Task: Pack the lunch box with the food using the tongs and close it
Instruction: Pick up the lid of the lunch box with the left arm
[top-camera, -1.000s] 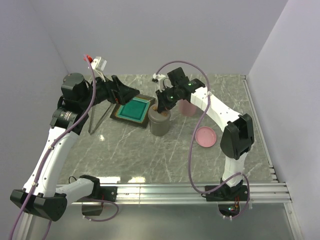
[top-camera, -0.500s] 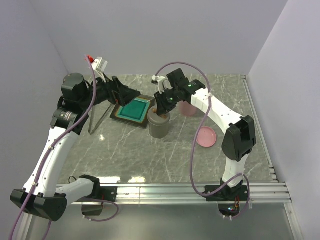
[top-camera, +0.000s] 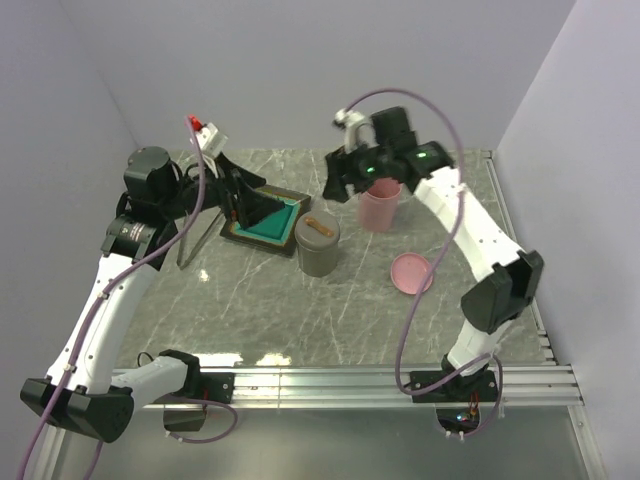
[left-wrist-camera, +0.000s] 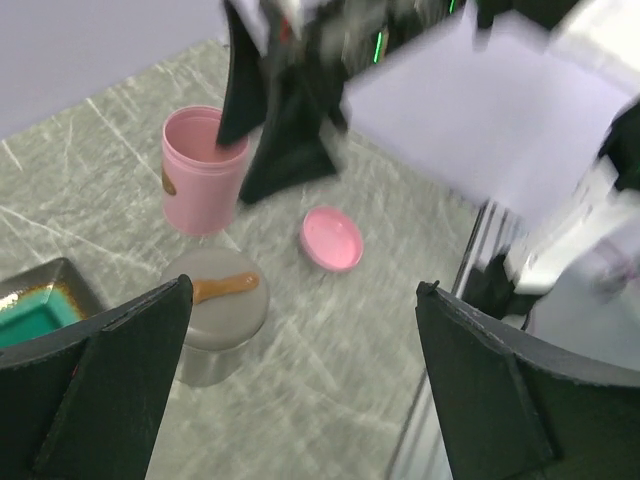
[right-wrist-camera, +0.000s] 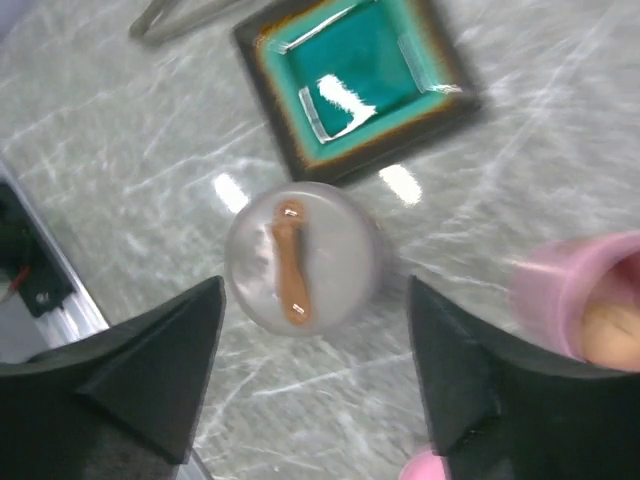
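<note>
The grey round lunch box (top-camera: 318, 250) stands in front of the square plate, its lid (right-wrist-camera: 330, 250) with a brown handle (left-wrist-camera: 226, 286) on top. My right gripper (top-camera: 340, 186) hangs open high above it (right-wrist-camera: 315, 400), holding nothing. An open pink cup (top-camera: 380, 208) stands to its right, with a pale rounded piece of food (right-wrist-camera: 612, 326) inside. The silver tongs (top-camera: 183, 250) lie on the table left of the plate; their end shows in the right wrist view (right-wrist-camera: 175, 18). My left gripper (top-camera: 254, 206) hovers open over the plate, empty (left-wrist-camera: 300, 400).
The square dark plate (top-camera: 266, 226) has a bare teal centre (right-wrist-camera: 365, 70). A pink lid (top-camera: 411, 272) lies upside down on the marble table, right of the grey box (left-wrist-camera: 332, 238). A metal rail (top-camera: 400, 380) runs along the near edge.
My right gripper opened, let go of the grey lid's handle and rose back and to the right, toward the pink cup. The lid stays on the grey box. The left wrist turned slightly.
</note>
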